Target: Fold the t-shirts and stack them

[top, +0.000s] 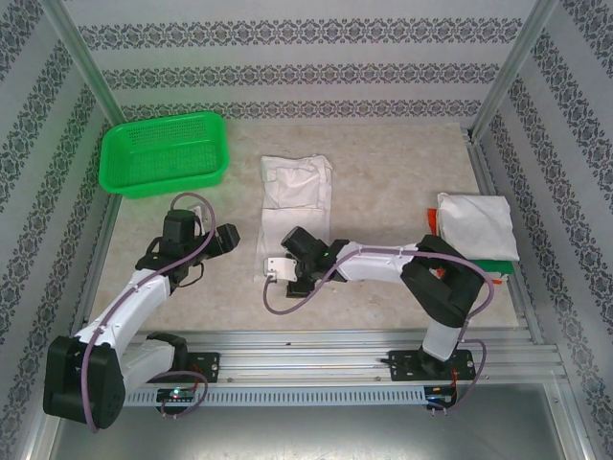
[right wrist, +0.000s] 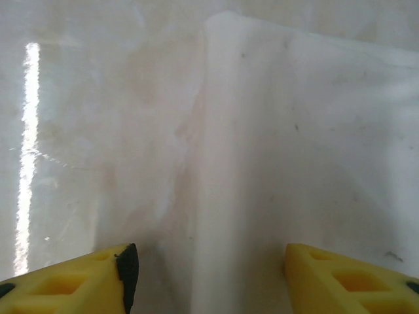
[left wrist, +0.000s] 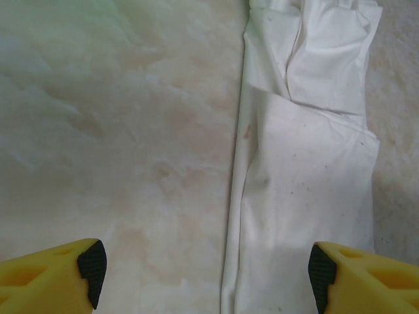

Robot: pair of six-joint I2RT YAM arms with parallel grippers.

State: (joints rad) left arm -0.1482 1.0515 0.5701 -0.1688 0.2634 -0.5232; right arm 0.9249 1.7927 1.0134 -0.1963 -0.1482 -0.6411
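A white t-shirt [top: 297, 196], folded into a long strip, lies in the middle of the table. My left gripper [top: 228, 238] is just left of its near half and stands open. In the left wrist view the left gripper [left wrist: 207, 275] straddles the t-shirt's left edge [left wrist: 308, 163], with nothing held. My right gripper [top: 290, 271] hovers over the strip's near end. In the right wrist view the right gripper [right wrist: 209, 278] has its jaws apart, with a corner of the white cloth [right wrist: 294, 144] below and ahead of them. A stack of folded t-shirts [top: 476, 228] with orange and green edges sits at the right.
A green mesh basket [top: 163, 153] stands at the back left. Metal frame posts and patterned walls close in the table on three sides. Bare tabletop [top: 383, 182] lies between the strip and the stack.
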